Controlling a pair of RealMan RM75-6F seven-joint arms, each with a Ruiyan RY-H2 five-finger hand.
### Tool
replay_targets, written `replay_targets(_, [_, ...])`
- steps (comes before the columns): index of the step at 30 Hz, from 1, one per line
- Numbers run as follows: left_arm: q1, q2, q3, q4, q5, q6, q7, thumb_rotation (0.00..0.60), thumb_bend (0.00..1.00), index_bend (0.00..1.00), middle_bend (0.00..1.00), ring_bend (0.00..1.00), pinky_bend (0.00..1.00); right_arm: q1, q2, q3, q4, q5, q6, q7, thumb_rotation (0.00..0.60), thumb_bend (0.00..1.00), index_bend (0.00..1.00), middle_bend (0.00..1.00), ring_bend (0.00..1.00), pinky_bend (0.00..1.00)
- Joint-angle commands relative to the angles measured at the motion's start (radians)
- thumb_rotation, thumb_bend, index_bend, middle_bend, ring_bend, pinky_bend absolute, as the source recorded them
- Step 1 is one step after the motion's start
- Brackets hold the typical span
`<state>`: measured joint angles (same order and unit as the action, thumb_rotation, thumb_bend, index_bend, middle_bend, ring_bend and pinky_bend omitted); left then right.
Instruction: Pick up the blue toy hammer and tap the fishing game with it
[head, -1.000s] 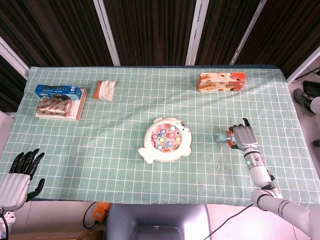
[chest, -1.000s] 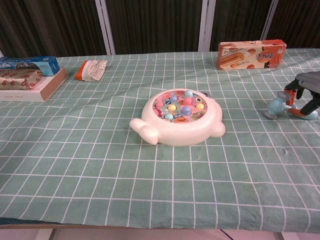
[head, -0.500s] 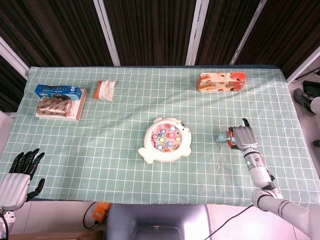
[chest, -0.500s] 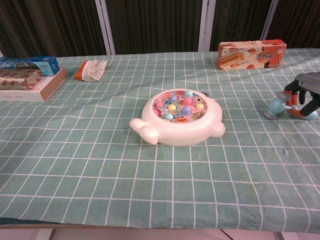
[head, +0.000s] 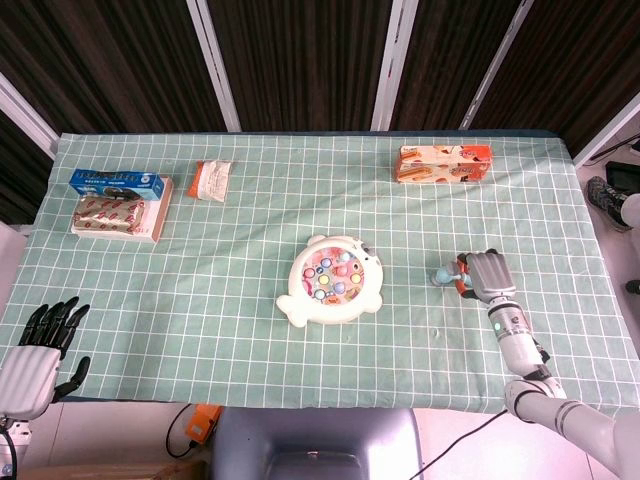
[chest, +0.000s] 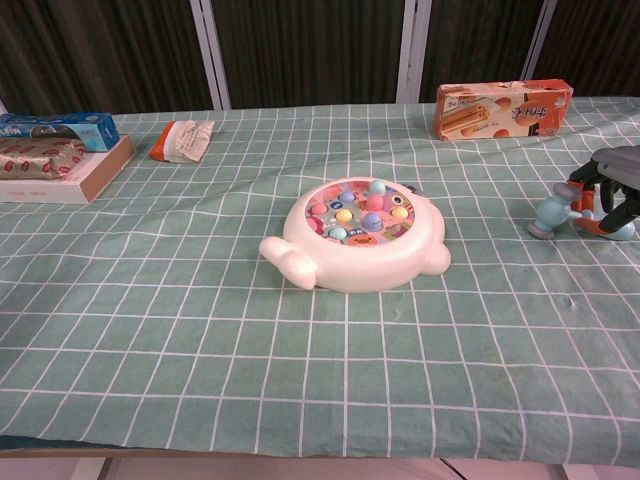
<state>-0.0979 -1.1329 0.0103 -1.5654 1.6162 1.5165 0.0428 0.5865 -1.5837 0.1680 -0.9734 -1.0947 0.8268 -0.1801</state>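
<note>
Right hand (head: 484, 273) sits over the blue toy hammer (chest: 556, 212) at the right side of the table (head: 250, 330), fingers curled down around the orange handle; from the chest view the fingers (chest: 602, 190) straddle the handle, but whether they have truly clamped it or only cage it I cannot tell. Hammer lies with its long axis running roughly left-right: pale blue head poking out toward the centre of the table, handle end under the palm. Head appears to rest on or just above the cloth. Fishing game (head: 331, 279) sits mid-table, well apart from the hammer, on the side the hammer head points toward. So the swing would carry head-first straight across to the game, no re-orienting likely needed. Left hand (head: 40, 350) hangs off the near left corner, fingers spread, holding nothing, much farther from both hammer and game; the right arm is plainly the working one.
</note>
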Motion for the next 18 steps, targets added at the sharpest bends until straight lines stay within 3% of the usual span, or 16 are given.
replay_targets(1, [0.001, 0.000, 0.000, 0.000, 0.001, 0.001, -0.001, 0.600, 0.43, 0.00, 0.00, 0.00, 0.00, -0.004, -0.005, 0.000, 0.006, -0.006, 0.005, 0.010, 0.600, 0.55, 0.83, 0.63, 0.55, 0.43])
replay_targets(10, [0.003, 0.003, 0.002, 0.002, 0.005, 0.008, -0.011, 0.600, 0.43, 0.00, 0.00, 0.00, 0.00, -0.013, -0.022, 0.000, 0.034, -0.018, 0.007, 0.042, 0.600, 0.55, 0.87, 0.66, 0.58, 0.60])
replay_targets(18, [0.005, 0.005, 0.003, 0.003, 0.009, 0.012, -0.016, 0.600, 0.43, 0.00, 0.00, 0.00, 0.00, -0.014, -0.031, 0.005, 0.040, -0.023, 0.015, 0.039, 0.600, 0.55, 0.90, 0.68, 0.62, 0.66])
